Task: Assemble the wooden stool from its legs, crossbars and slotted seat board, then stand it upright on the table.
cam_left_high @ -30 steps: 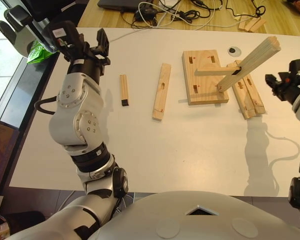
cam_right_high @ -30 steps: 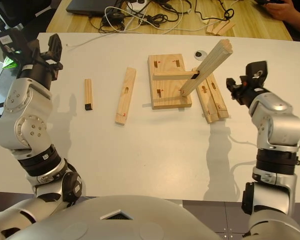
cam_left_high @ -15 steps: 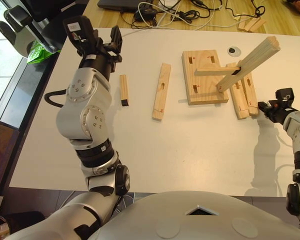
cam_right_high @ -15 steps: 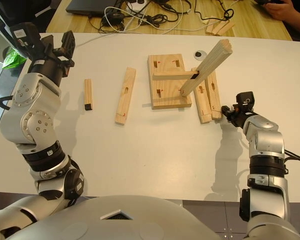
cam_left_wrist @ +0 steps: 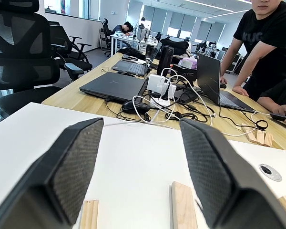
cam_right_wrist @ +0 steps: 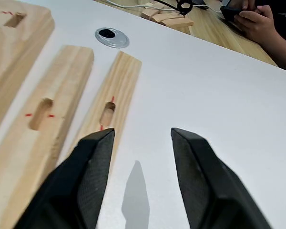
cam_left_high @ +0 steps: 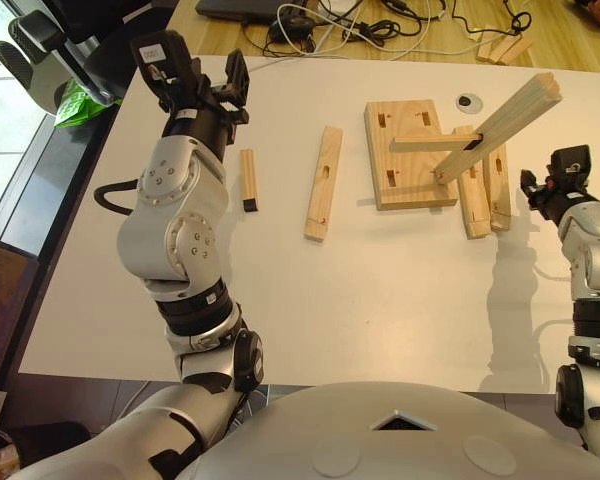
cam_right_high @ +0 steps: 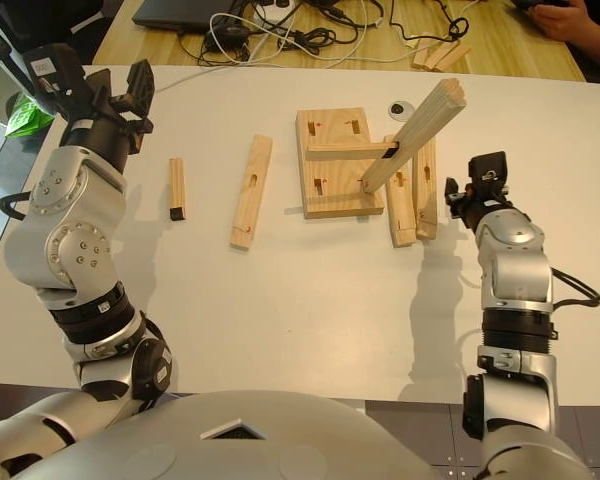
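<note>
The slotted seat board [cam_left_high: 408,152] lies flat at the table's back right. One leg [cam_left_high: 500,118] stands tilted in a slot of the board, and a crossbar [cam_left_high: 420,144] juts from it. Two more legs [cam_left_high: 472,195] [cam_right_wrist: 52,119] lie side by side just right of the board. A loose leg [cam_left_high: 322,182] and a short crossbar [cam_left_high: 247,180] lie left of it. My right gripper [cam_right_wrist: 142,132] is open, low over the table beside the outer flat leg [cam_right_wrist: 109,100]. My left gripper [cam_left_wrist: 140,129] is open and holds nothing, above the back left behind the short crossbar.
A round cable grommet [cam_left_high: 468,100] sits in the table right of the board's back corner. A wooden desk behind carries a laptop and tangled cables [cam_left_high: 310,20] plus spare wood pieces [cam_left_high: 502,48]. The table's front half is bare.
My right gripper dropped to the flat legs, then drew back a little; the two legs slid left and straightened beside the board. My left arm swung right over the table's back left.
</note>
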### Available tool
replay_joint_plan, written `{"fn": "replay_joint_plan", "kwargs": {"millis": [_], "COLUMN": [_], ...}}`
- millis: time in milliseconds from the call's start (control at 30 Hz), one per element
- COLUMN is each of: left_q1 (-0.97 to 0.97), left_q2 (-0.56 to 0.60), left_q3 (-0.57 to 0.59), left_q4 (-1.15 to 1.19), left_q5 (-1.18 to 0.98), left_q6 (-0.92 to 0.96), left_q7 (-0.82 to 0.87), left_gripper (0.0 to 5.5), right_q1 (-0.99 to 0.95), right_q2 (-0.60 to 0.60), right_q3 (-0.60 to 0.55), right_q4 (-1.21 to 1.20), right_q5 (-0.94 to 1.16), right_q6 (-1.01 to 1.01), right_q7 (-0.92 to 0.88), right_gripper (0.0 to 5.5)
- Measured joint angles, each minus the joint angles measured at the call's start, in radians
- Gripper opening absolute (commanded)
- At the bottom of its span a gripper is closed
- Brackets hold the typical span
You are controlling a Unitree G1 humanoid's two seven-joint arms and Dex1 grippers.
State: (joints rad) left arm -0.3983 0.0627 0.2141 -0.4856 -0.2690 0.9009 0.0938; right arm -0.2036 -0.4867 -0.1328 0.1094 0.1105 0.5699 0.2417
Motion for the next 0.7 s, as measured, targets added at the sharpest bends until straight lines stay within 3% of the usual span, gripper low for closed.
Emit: {"fn": "replay_joint_plan", "kwargs": {"millis": [133, 500, 700], "left_q1": [0.0, 0.007, 0.008], "left_q2": [-0.004, -0.016, -0.027], "left_q3": [-0.002, -0.008, -0.017], "left_q4": [-0.003, -0.005, -0.01], "left_q5": [0.0, 0.0, 0.0], "left_q6": [0.0, 0.0, 0.0], "left_q7": [0.005, 0.009, 0.015], "left_gripper": [3.0, 3.0, 3.0], "right_q1": [0.001, 0.002, -0.028], "right_q2": [0.038, 0.073, 0.067], "right_q3": [0.015, 0.027, -0.038], "right_q4": [-0.023, -0.011, 0.068], "right_q5": [-0.001, -0.006, 0.043], "right_q6": [0.021, 0.056, 0.124], "right_q7": [-0.013, -0.017, 0.018], "right_gripper": [3.28, 3.28, 3.28]}}
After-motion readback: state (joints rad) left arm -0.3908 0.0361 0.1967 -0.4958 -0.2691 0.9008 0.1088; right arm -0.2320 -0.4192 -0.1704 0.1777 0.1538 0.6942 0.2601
